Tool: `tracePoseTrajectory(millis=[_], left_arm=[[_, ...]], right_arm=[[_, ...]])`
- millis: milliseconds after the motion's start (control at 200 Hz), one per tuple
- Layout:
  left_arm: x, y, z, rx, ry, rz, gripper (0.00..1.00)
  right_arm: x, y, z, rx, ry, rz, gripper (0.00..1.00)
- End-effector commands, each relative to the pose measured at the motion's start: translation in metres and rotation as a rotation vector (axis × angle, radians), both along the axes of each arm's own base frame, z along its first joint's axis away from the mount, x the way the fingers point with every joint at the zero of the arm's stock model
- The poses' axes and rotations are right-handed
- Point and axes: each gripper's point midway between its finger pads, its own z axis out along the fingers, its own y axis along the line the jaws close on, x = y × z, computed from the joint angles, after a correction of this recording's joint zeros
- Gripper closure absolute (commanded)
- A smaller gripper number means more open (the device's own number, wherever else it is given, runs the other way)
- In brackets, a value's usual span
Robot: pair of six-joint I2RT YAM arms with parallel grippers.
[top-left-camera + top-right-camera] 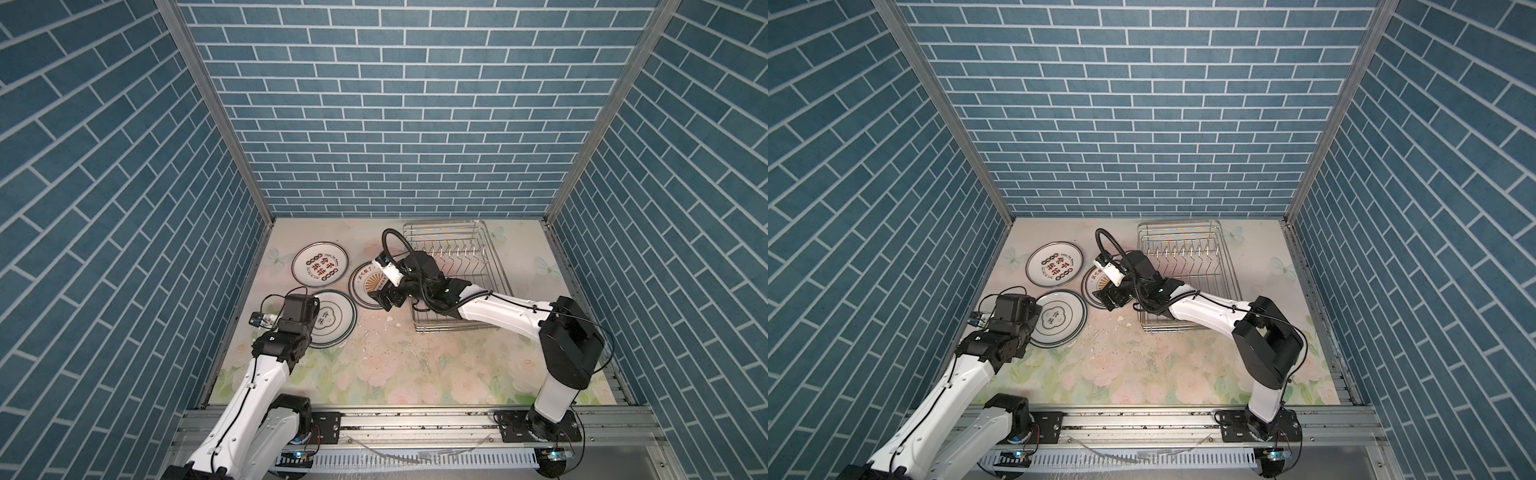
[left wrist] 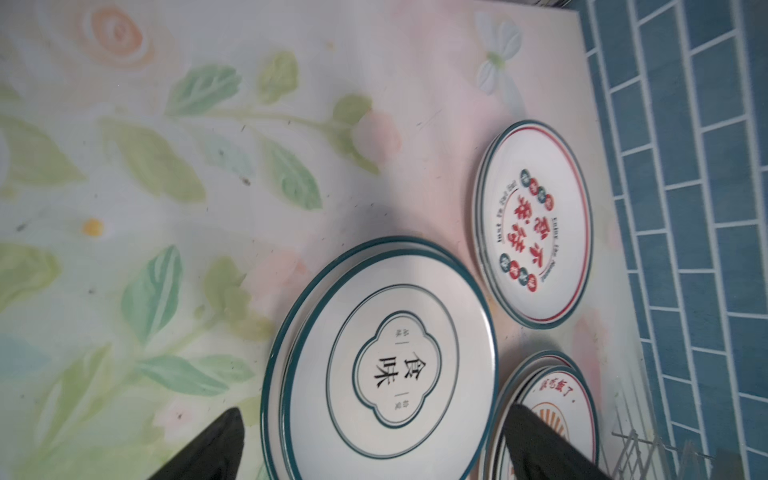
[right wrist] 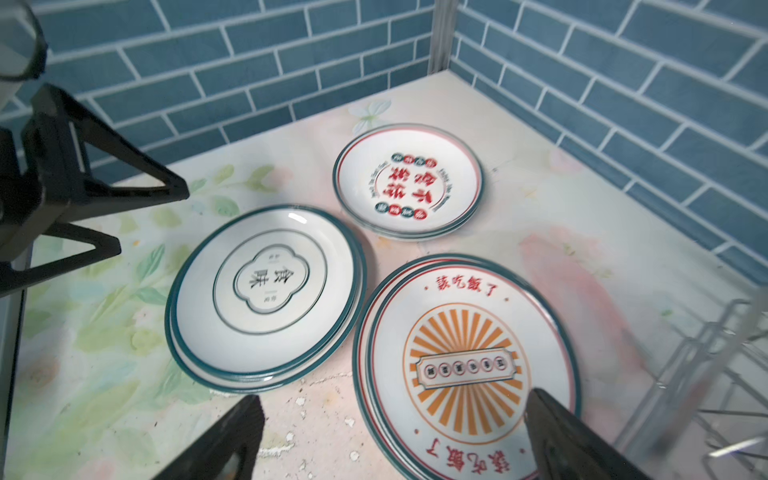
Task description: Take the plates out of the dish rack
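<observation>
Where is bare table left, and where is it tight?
Free: front middle of the table, ahead of the flower-outline plate stack and dish rack. Crowded: rear left, that stack, the character-plate stack and sunburst stack close together, right gripper above.

Front and middle of the table are open — wide lane between the arms. Back left is tight: red-character stack, flower stack and sunburst stack leave slim gaps. The right arm lies across the dish rack — its near-left corner is blocked.
</observation>
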Motion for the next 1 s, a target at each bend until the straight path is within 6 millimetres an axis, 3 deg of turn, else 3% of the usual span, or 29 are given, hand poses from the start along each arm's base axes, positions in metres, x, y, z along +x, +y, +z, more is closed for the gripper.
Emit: tracePoseTrajectory(millis=[0, 120, 180, 345, 485, 610, 700, 805, 996], left_arm=[[0.017, 0.024, 0.053, 0.216, -0.182, 0.001, 0.0], [0.033, 0.022, 0.08, 0.353, -0.355, -0.078, 0.0], [0.037, 0.02, 0.08, 0.387, -0.388, -0.1, 0.0], [0.045, 0.033, 0.087, 0.594, -0.282, -0.118, 0.0], [0.072, 0.019, 0.085, 0.747, -0.257, -0.273, 0.0], [0.074, 0.024, 0.085, 0.843, -0.194, -0.3, 0.0], [0.073, 0.026, 0.083, 0.896, -0.133, -0.327, 0.0], [0.065, 0.037, 0.082, 0.961, -0.068, -0.302, 0.0], [0.061, 0.04, 0.067, 1.01, -0.035, -0.312, 0.0]], right_arm=[[0.041, -0.05, 0.055, 0.135, -0.032, -0.233, 0.01], [0.076, -0.12, 0.082, 0.189, -0.004, -0.457, 0.01], [0.089, -0.158, 0.092, 0.189, -0.037, -0.589, 0.01], [0.112, -0.259, 0.089, 0.09, -0.08, -0.915, 0.02], [0.121, -0.361, 0.081, 0.091, -0.183, -1.202, 0.05], [0.105, -0.434, 0.071, 0.079, -0.078, -1.366, 0.05], [0.084, -0.473, 0.066, 0.022, -0.094, -1.477, 0.05], [0.064, -0.502, 0.051, -0.043, -0.105, -1.554, 0.05], [0.055, -0.524, 0.01, -0.079, -0.056, -1.613, 0.07]])
